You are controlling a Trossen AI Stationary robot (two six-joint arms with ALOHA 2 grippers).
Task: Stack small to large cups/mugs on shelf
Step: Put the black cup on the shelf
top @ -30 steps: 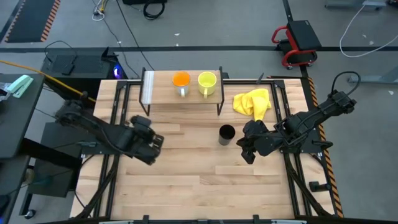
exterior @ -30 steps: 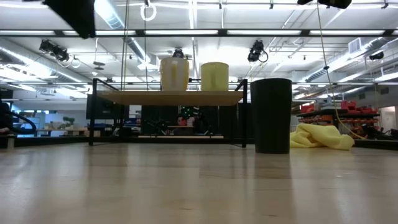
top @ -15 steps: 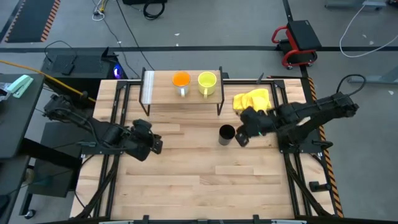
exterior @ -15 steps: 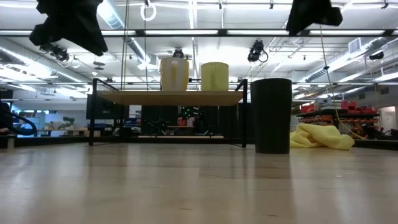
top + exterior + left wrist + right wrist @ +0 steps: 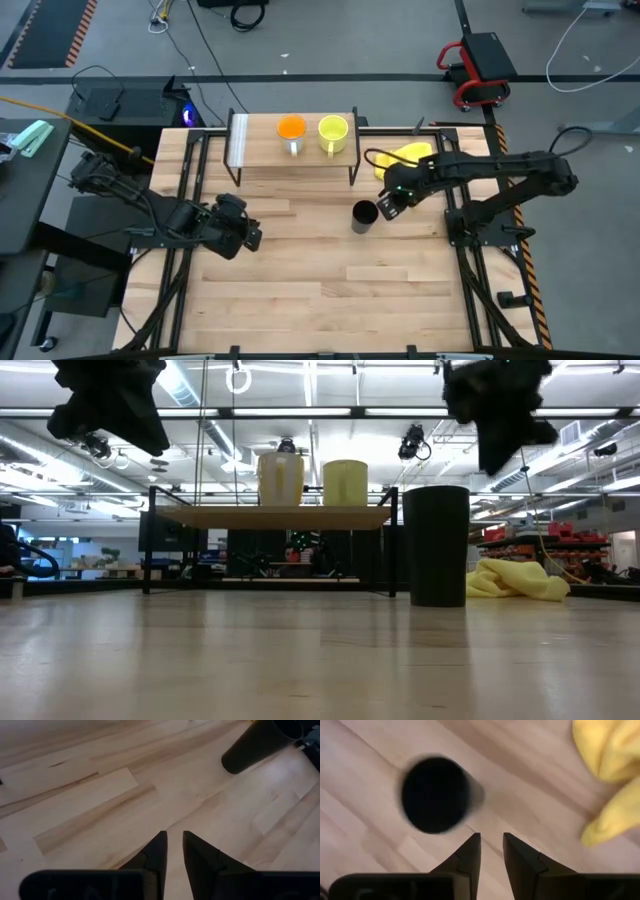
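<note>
The shelf (image 5: 262,150) stands at the table's far middle on thin black legs. An orange-inside mug (image 5: 291,129) and a yellow-green mug (image 5: 333,131) stand side by side on its top, as the low view also shows (image 5: 280,478) (image 5: 345,482). The black cup (image 5: 364,214) stands upright on the table in front of the shelf's right end. My right gripper (image 5: 388,204) hovers open just right of the cup, above its rim height (image 5: 497,460); its wrist view looks down into the cup (image 5: 435,795). My left gripper (image 5: 246,232) hangs slightly open over the table's left part.
A crumpled yellow cloth (image 5: 408,160) lies on the table right of the shelf, just behind my right arm (image 5: 610,765). Bare wooden tabletop (image 5: 330,290) stretches across the near half. Black frame rails run along the table's left and right edges.
My right gripper has swung toward the far edge, coming down next to the black cup. My left gripper sank a little, then kept still. The cups have not moved.
</note>
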